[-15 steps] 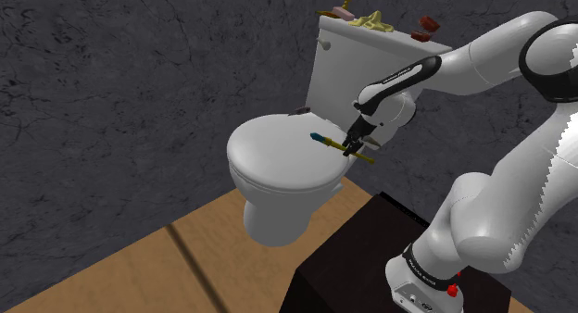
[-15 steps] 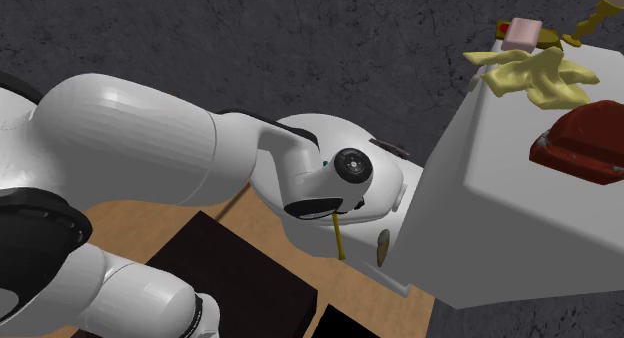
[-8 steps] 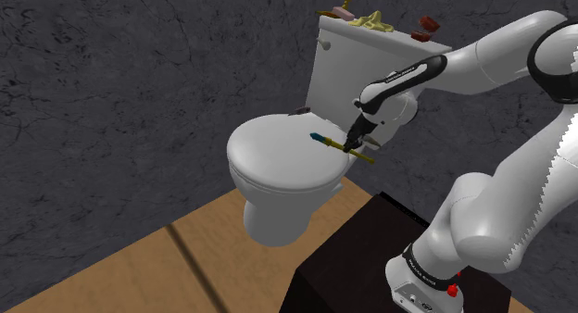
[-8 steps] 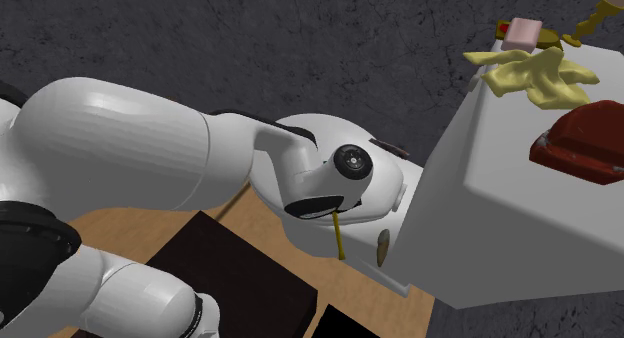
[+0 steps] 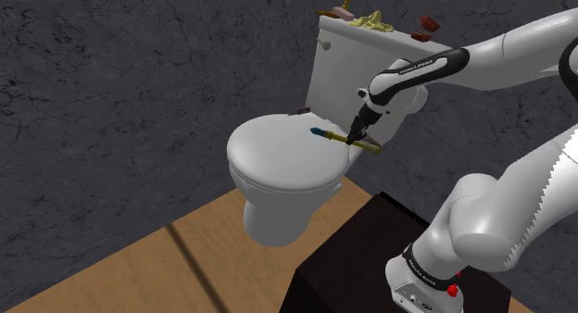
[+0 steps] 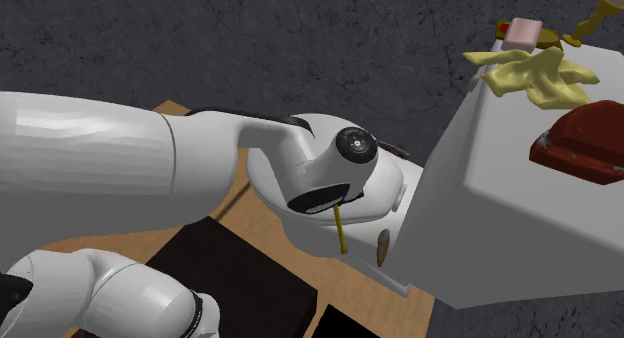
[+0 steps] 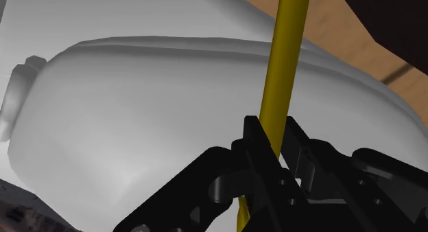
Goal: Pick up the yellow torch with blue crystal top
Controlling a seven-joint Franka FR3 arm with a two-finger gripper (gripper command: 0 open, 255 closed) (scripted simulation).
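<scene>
a: what sat nearest?
b: dark stand [image 5: 366, 256] on a wooden floor [image 5: 185, 256]. white arm [image 5: 519, 61] reached up and over from it.
a: hand?
b: hand [image 7: 274, 138] was closed narrow on the torch [image 7: 284, 66]. in the wrist view both fingers [image 7: 252, 138] pinched the yellow shaft.
a: where was the torch?
b: near level, by the rear edge of the white toilet lid [image 5: 278, 158], on the shoulder view's right side of it. blue tip pointed to that view's left and the yellow end stuck out past the hand. couldn't tell whether it touched the lid.
a: behind that?
b: tank [image 5: 357, 66], with a yellow cloth [image 6: 535, 76], a red thing [image 6: 585, 146] and a pink block [image 6: 523, 31] on top. dark stone wall [image 5: 111, 80] at the back.
</scene>
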